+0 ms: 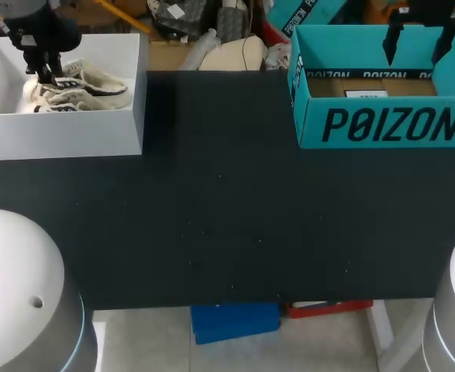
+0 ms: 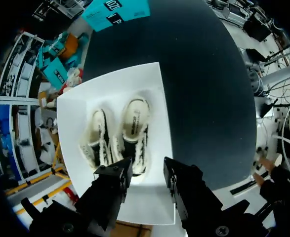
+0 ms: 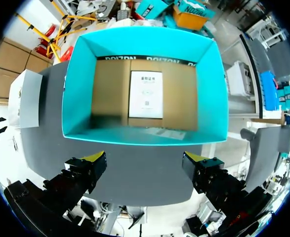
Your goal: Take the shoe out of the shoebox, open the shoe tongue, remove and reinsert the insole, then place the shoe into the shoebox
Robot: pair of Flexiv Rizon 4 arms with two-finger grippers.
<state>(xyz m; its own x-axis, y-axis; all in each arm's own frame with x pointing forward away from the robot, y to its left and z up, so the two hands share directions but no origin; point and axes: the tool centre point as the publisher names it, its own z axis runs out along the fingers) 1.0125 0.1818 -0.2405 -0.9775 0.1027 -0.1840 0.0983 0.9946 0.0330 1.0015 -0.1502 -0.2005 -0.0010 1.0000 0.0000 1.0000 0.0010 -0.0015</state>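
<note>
A pair of cream and black shoes [image 1: 80, 89] lies side by side in a white box [image 1: 64, 132] at the far left of the table. My left gripper [image 1: 47, 76] hangs over the pair's left end. In the left wrist view its fingers stand partly apart just above one end of the nearer shoe [image 2: 135, 131], which shows in the gap of the gripper [image 2: 147, 173] without being clamped from both sides. A teal shoebox [image 1: 382, 124] stands at the far right, open, with only a paper label [image 3: 145, 94] on its cardboard floor. My right gripper [image 3: 144, 165] hovers open above its near wall.
The second shoe [image 2: 98, 138] lies beside the first, close to the white box's wall [image 2: 149, 202]. The black table top [image 1: 227, 209] stretches between the two boxes and toward the front edge.
</note>
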